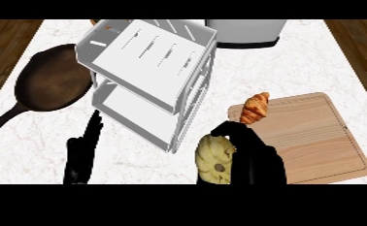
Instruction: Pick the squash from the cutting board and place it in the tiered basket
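Right hand (254, 154) hides right side of squash (213, 161); both cut off at bottom edge. Pan (50, 77) handle runs off left. White appliance (247, 33) cropped at top. Orange bit (108, 27) at tiered basket (143, 50) far corner: can't identify.

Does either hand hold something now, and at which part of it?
The right hand holds the yellow squash, its fingers curled over the squash's top and right side. The left hand, open at the lower left, holds nothing.
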